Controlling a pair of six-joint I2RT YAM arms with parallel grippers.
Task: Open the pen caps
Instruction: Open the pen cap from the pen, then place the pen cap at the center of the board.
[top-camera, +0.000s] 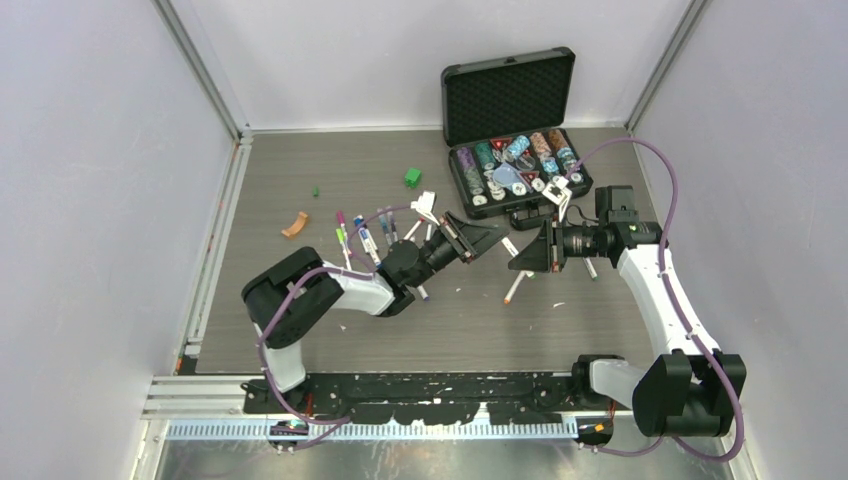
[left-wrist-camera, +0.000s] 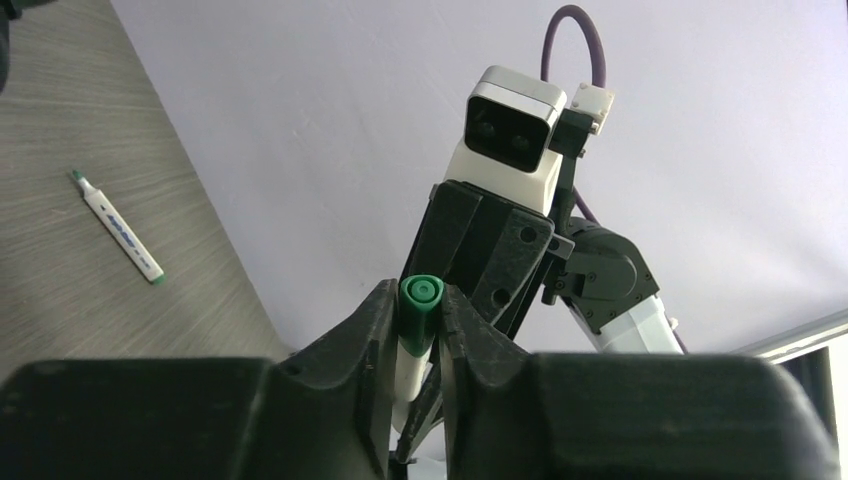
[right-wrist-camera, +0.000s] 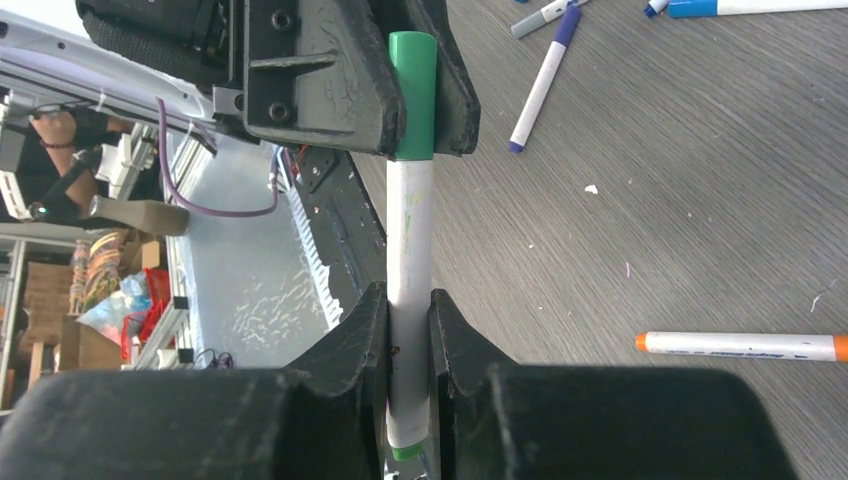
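A white pen (right-wrist-camera: 410, 230) with a green pen cap (right-wrist-camera: 412, 95) hangs in the air between both grippers, above the middle of the table. My right gripper (right-wrist-camera: 408, 300) is shut on the white barrel near its green tail end. My left gripper (left-wrist-camera: 417, 303) is shut on the green cap (left-wrist-camera: 420, 312), whose round end pokes out past the fingertips. In the top view the left gripper (top-camera: 488, 243) and the right gripper (top-camera: 516, 260) face each other nose to nose. Other pens (top-camera: 365, 235) lie in a loose bunch on the table to the left.
An open black case (top-camera: 515, 130) with poker chips stands at the back right. A small green cube (top-camera: 412, 177) and a brown curved piece (top-camera: 294, 225) lie at the back left. An orange-tipped pen (top-camera: 514, 288) rests below the grippers. Another pen (left-wrist-camera: 118, 226) lies alone on the table.
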